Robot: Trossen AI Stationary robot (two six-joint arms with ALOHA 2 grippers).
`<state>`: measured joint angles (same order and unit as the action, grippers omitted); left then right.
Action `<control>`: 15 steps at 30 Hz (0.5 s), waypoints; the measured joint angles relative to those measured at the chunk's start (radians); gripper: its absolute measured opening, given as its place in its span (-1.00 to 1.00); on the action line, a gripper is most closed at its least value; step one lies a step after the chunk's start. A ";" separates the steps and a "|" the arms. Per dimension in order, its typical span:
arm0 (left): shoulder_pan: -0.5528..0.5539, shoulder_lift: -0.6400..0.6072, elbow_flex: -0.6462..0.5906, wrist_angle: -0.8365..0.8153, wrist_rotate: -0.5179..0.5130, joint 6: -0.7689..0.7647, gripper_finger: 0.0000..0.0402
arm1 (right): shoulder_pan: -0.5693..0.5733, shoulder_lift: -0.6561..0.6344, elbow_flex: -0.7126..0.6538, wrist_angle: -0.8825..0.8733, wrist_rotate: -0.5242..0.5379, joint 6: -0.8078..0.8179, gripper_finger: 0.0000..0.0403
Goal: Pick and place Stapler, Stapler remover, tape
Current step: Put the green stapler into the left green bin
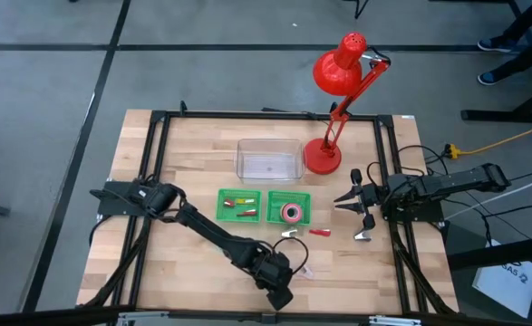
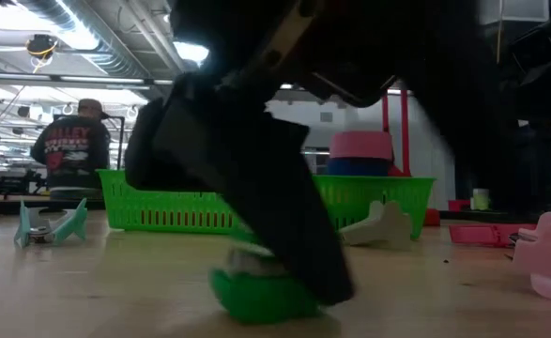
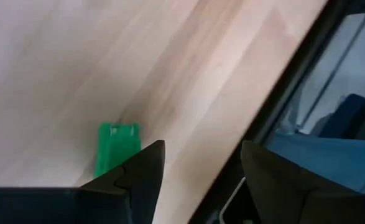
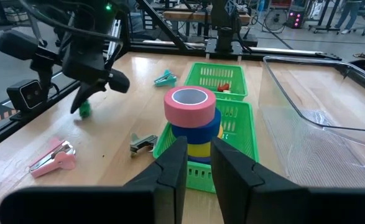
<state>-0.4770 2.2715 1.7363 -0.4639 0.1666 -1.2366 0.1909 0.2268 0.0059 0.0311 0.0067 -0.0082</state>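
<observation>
A small green stapler [image 3: 115, 148] lies on the wood near the table's front edge. My left gripper [image 3: 201, 146] stands open and slanted down right over it [image 2: 261, 296]; the stapler shows outside one finger, not between the two. A pink staple remover and a silver staple remover [image 4: 143, 143] lie close by, and a teal staple remover [image 4: 165, 78] lies farther off. The tape [image 4: 191, 115], pink on blue on yellow rolls, is stacked in a green basket [image 1: 300, 201]. My right gripper [image 4: 199, 158] waits at the table's right, slightly open and holding nothing. My left gripper comes at the green stapler slanting down, one finger [image 2: 294, 235] standing in front of it in the low view. The finger hides the spot where they might meet, so I cannot tell whether it touches the stapler. The stapler lies flat on the table.
A second green basket [image 1: 238, 206] holds small red and yellow things. A clear plastic tub [image 1: 268, 158] and a red desk lamp [image 1: 324, 154] stand behind the baskets. A small red thing [image 1: 318, 232] lies on the wood. A black frame rail runs along the near edge [image 3: 275, 106].
</observation>
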 joint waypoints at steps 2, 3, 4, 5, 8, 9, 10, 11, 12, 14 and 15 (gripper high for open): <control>0.001 0.000 0.000 -0.027 -0.007 0.000 0.04 | 0.000 0.000 0.000 0.000 0.000 0.000 -0.64; 0.001 0.000 0.000 -0.039 -0.008 0.000 0.04 | 0.000 0.000 0.000 0.000 0.000 0.000 -0.64; 0.001 0.000 0.000 -0.047 -0.009 0.000 0.04 | 0.000 0.000 0.000 0.000 0.000 0.000 -0.64; 0.002 0.000 0.000 -0.050 -0.009 0.000 0.04 | 0.000 0.000 0.000 0.000 0.000 0.000 -0.64; 0.002 0.000 0.000 -0.066 -0.012 0.000 0.04 | 0.000 0.000 0.000 0.000 0.000 0.000 -0.64; 0.002 0.000 0.000 -0.072 -0.018 0.000 0.04 | 0.000 0.000 0.000 0.000 0.000 0.000 -0.64; 0.001 -0.001 0.000 -0.079 -0.022 0.001 0.04 | 0.000 0.000 0.000 0.000 0.000 0.000 -0.64; 0.001 -0.002 0.000 -0.090 -0.028 0.005 0.04 | 0.000 0.000 0.000 0.000 0.000 0.000 -0.64; 0.001 -0.003 0.000 -0.098 -0.034 0.010 0.04 | 0.000 0.000 0.000 0.000 0.000 0.000 -0.64; 0.002 -0.007 0.000 -0.114 -0.049 0.021 0.04 | 0.000 0.000 0.000 0.000 0.000 0.000 -0.64; 0.002 -0.011 0.000 -0.133 -0.069 0.029 0.04 | 0.000 0.000 0.000 0.000 0.000 0.000 -0.64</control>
<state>-0.4751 2.2606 1.7363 -0.5971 0.0979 -1.2080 0.1909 0.2268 0.0060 0.0311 0.0067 -0.0082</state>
